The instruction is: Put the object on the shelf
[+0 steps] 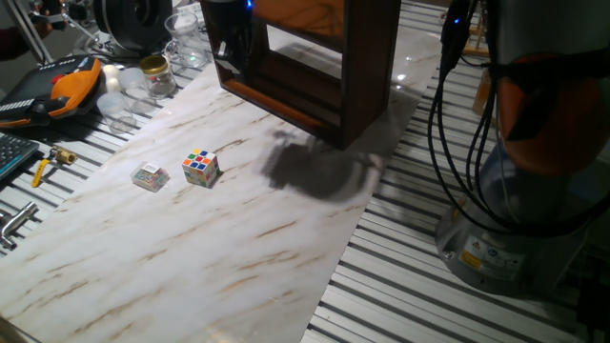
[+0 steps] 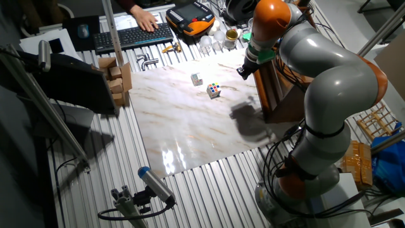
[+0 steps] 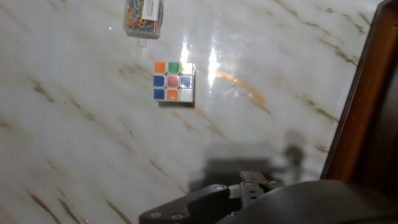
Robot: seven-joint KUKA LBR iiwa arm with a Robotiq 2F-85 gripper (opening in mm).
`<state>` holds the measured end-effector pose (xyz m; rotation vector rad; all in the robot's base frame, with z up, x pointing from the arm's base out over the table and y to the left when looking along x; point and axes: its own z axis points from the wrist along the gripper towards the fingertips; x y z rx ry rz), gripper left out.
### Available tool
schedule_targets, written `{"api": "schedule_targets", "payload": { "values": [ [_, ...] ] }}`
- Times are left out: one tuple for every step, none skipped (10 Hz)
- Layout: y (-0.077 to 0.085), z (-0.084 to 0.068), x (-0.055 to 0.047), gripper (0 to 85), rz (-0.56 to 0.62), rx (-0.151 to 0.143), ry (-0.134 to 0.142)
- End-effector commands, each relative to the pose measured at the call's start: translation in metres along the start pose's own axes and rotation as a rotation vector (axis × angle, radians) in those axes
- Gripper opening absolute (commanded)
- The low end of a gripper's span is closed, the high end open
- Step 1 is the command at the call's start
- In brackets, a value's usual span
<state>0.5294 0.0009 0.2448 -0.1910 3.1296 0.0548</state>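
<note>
While the arm hangs over the far corner of the table (image 1: 191, 238) in one fixed view, the disc named in the task is nowhere to be seen. A Rubik's cube (image 1: 200, 168) and a small clear box (image 1: 150, 177) lie just beside each other on the marble top, well apart from the shelf (image 1: 329, 67). The hand (image 1: 232, 43) is a dark shape in front of the shelf's open face; its fingers cannot be made out here.

From the other fixed view, the hand (image 2: 243, 69) sits at the shelf's (image 2: 278, 95) front edge, with the cube (image 2: 214, 90) and box (image 2: 197, 79) out on the table (image 2: 183, 133). No disc shows on the marble.

Looking along the fingers, the hand view shows the cube (image 3: 173, 81), the box (image 3: 143, 15) of coloured clips, and the shelf's (image 3: 364, 106) brown board at the right. The fingers are together, clamped on nothing.

My judgement: the disc is not held in the hand and may already be inside the shelf, hidden, so the task looks to be at or near the placing step. Confirming the placement is what remains.
</note>
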Motion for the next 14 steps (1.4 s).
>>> {"api": "schedule_targets", "payload": {
  "values": [
    [-0.0002, -0.0003, -0.0004, 0.0, 0.002, -0.002, 0.000],
    [-0.0009, -0.0008, -0.0008, 0.0, 0.002, 0.000, 0.000],
    [-0.0010, -0.0015, -0.0004, 0.0, 0.002, 0.001, 0.003],
    [-0.0011, -0.0016, 0.0000, 0.0, 0.002, 0.001, 0.005],
    [-0.0015, -0.0018, 0.0002, 0.0, -0.001, 0.001, 0.003],
    [-0.0019, -0.0035, 0.0008, 0.0, -0.003, 0.000, 0.000],
    [-0.0020, -0.0047, 0.0013, 0.0, -0.006, 0.001, 0.000],
    [-0.0019, -0.0051, 0.0015, 0.0, -0.009, 0.001, 0.000],
    [-0.0020, -0.0054, 0.0015, 0.0, -0.011, 0.003, -0.001],
    [-0.0025, -0.0058, 0.0013, 0.0, -0.020, 0.016, -0.001],
    [-0.0030, -0.0059, 0.0011, 0.0, -0.021, 0.017, -0.001],
    [-0.0030, -0.0059, 0.0011, 0.0, -0.023, 0.017, -0.001],
    [-0.0031, -0.0058, 0.0012, 0.0, -0.023, 0.017, -0.001],
    [-0.0034, -0.0057, 0.0013, 0.0, -0.023, 0.017, -0.001]
  ]
}}
